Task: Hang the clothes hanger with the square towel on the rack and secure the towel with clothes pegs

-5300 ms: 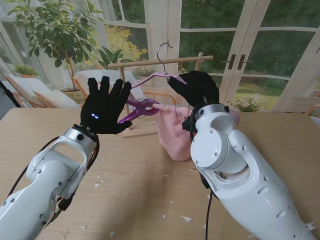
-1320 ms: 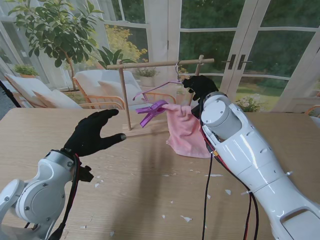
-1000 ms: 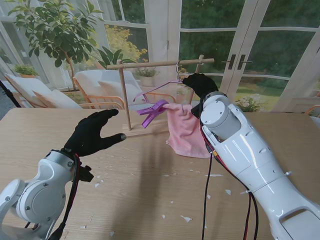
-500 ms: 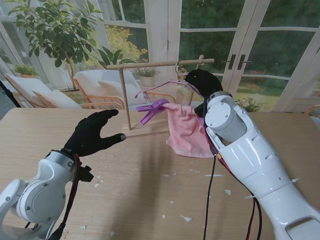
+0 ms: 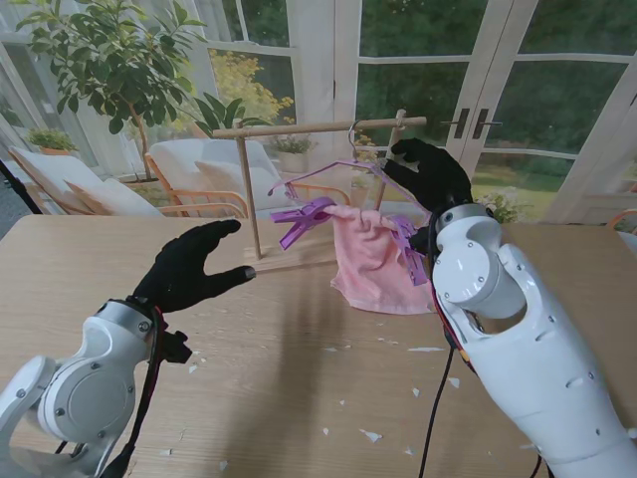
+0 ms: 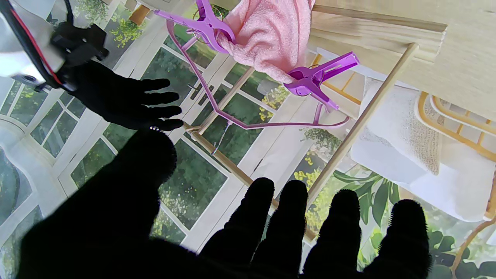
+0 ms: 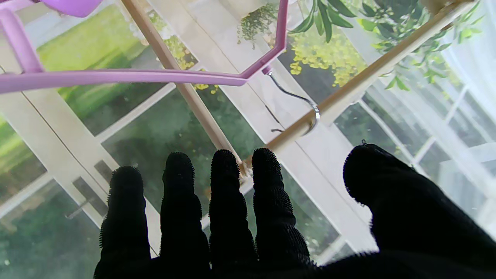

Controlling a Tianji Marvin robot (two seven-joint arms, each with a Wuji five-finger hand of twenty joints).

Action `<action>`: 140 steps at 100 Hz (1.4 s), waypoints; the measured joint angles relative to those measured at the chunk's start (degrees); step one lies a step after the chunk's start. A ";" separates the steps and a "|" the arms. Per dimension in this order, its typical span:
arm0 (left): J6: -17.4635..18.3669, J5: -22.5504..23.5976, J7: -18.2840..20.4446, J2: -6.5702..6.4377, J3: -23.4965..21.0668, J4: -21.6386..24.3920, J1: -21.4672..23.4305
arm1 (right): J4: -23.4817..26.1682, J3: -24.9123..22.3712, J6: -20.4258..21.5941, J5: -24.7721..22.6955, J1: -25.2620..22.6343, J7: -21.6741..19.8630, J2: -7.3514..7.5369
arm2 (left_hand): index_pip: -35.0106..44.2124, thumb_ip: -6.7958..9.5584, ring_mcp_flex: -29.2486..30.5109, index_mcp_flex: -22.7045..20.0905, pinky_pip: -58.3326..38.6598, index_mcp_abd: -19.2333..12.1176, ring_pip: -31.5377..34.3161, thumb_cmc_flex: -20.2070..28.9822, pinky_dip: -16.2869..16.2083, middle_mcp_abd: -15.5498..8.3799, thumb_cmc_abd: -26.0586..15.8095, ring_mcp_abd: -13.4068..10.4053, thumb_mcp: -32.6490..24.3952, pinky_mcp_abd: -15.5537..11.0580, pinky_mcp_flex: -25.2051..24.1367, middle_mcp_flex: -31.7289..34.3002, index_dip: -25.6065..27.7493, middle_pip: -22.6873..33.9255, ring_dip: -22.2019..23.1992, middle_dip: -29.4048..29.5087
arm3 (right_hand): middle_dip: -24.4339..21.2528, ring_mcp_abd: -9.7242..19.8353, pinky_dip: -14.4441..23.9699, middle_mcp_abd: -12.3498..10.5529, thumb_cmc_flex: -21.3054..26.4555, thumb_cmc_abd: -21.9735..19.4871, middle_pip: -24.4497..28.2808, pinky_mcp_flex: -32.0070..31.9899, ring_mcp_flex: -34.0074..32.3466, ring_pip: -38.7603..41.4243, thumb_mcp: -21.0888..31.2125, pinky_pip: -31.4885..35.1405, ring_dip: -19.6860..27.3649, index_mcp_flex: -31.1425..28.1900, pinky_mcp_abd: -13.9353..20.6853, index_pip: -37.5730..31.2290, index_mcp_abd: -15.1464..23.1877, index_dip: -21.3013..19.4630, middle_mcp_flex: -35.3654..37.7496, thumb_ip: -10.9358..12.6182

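Stand view, purple hanger (image 5: pixel 338 171) hooked on rack bar (image 5: pixel 318 126), long axis left-right, pink towel (image 5: pixel 373 257) pegged, right hand (image 5: pixel 430 177) and left hand (image 5: pixel 189 265) spread, empty.

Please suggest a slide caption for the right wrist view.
Open black-gloved right hand beside the purple plastic hanger, its metal hook over the wooden rack bar.

Hanger up on the rack, towel pegged at both ends

My right hand (image 5: pixel 430 177) is spread beside the purple hanger (image 5: pixel 328 179), whose hook sits over the wooden rack (image 5: pixel 318 126). The pink towel (image 5: pixel 373 254) droops from it with one purple peg (image 5: pixel 303 219) at each end (mine, the left hand (image 5: pixel 189 267), hovers open, well apart).
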State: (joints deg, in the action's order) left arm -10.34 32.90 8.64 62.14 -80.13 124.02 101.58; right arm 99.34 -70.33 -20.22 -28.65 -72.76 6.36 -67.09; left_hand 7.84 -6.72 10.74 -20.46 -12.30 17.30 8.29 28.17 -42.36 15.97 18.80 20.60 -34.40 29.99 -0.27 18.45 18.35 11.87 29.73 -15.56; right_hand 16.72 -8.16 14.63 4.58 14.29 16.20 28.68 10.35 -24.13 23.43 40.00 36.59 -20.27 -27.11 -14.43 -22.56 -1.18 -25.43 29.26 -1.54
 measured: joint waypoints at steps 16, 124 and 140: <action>-1.48 -2.03 -0.60 0.10 0.88 0.00 -0.03 | 5.56 -1.93 5.71 -5.03 -7.23 0.94 0.98 | 0.00 0.66 -0.02 0.00 0.03 0.00 -0.25 0.12 0.00 0.00 -0.29 0.00 0.60 -0.03 -0.03 0.00 -0.03 -0.06 -0.05 0.02 | 0.01 0.02 0.00 -0.01 1.15 0.03 0.26 -0.63 1.42 -0.80 0.03 -1.81 -0.04 0.38 0.00 1.28 -0.22 0.28 -2.26 0.00; -5.45 -30.19 -15.86 5.34 7.37 -2.69 6.06 | 2.78 6.35 28.34 5.53 -23.24 6.72 0.78 | 0.85 1.85 -8.37 4.14 6.58 -7.14 -5.18 3.54 11.76 -1.38 -4.46 -5.14 1.68 -7.40 -5.82 -8.34 -2.61 -3.62 -7.09 3.44 | -3.12 7.66 0.11 -13.70 4.75 -2.48 -4.97 -10.33 14.92 -9.71 -4.54 -15.31 7.50 9.11 7.23 15.45 15.45 2.23 -15.61 0.00; -3.14 -30.46 -17.36 5.44 8.70 -3.28 6.48 | 1.73 6.65 30.27 4.25 -22.61 6.99 0.74 | 1.83 1.85 -8.37 4.57 6.59 -7.14 -5.19 3.66 11.85 -2.42 -4.48 -5.51 1.68 -7.42 -5.82 -8.34 -2.61 -3.64 -7.14 3.44 | -3.16 7.76 0.12 -13.73 6.00 -2.79 -5.03 -10.42 15.31 -10.40 0.89 -15.38 7.68 9.12 7.26 17.69 15.50 0.23 -16.07 1.94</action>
State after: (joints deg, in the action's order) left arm -13.48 2.44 -8.72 67.58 -71.43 120.74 108.06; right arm 101.06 -63.68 10.05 -24.40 -95.37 13.35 -66.34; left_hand 9.67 -4.87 2.37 -15.90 -5.71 10.16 3.10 31.83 -30.50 13.54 14.32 15.09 -32.71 22.57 -6.08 10.11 15.74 8.23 22.59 -12.12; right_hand 13.57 -0.40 14.75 -9.15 20.30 13.41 23.64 -0.07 -8.82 13.03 40.90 21.21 -12.60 -18.00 -7.17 -4.87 14.32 -25.19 13.19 0.41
